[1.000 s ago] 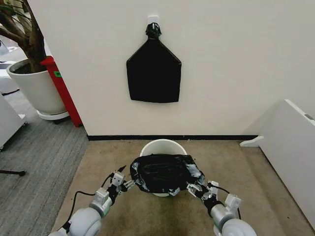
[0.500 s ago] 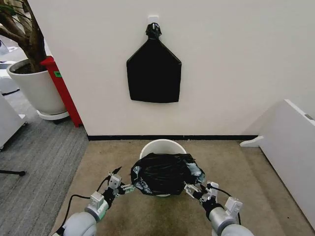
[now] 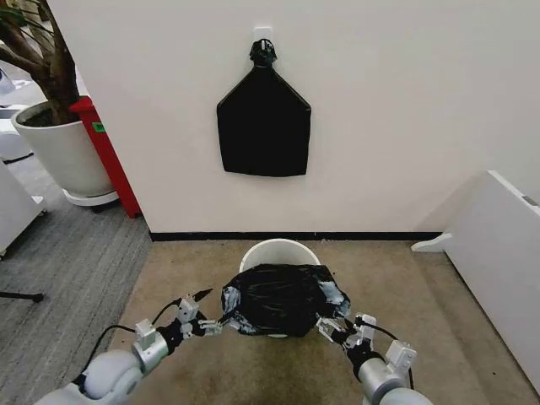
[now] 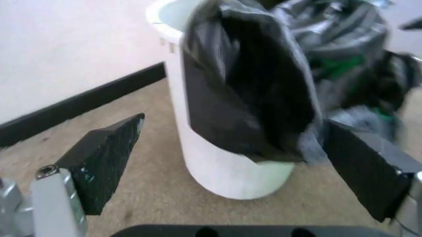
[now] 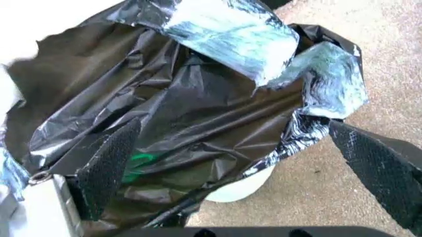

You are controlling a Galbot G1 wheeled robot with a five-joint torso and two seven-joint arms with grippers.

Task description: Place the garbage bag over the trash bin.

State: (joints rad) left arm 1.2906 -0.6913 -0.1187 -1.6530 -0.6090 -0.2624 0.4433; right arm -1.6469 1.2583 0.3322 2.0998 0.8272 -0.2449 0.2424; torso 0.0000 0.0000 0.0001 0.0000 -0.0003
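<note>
From my station I see the thin, glossy, crinkled black plastic garbage bag (image 3: 281,299) draped over the near side of the small round cream-white plastic trash bin (image 3: 278,251), which stands on the tan carpet (image 3: 422,337) just in front of the wall. The bag covers the near part of the rim and hangs down the bin's side, while the far arc of the rim is bare, so I judge the job only partly done: the mouth is not yet stretched all the way round. My left gripper (image 3: 205,317) sits low at the bag's left edge; in the left wrist view its two dark fingers (image 4: 105,158) stand wide apart with the bin and the hanging plastic between them, and I see nothing pinched. My right gripper (image 3: 339,328) is at the bag's right edge; in its wrist view the fingers (image 5: 108,165) are also spread wide, the rumpled plastic lying close before them, not clamped as far as I can tell. One gripper on each side makes sense to me, since the film is limp and needs spreading from two points to sit over the rim.
</note>
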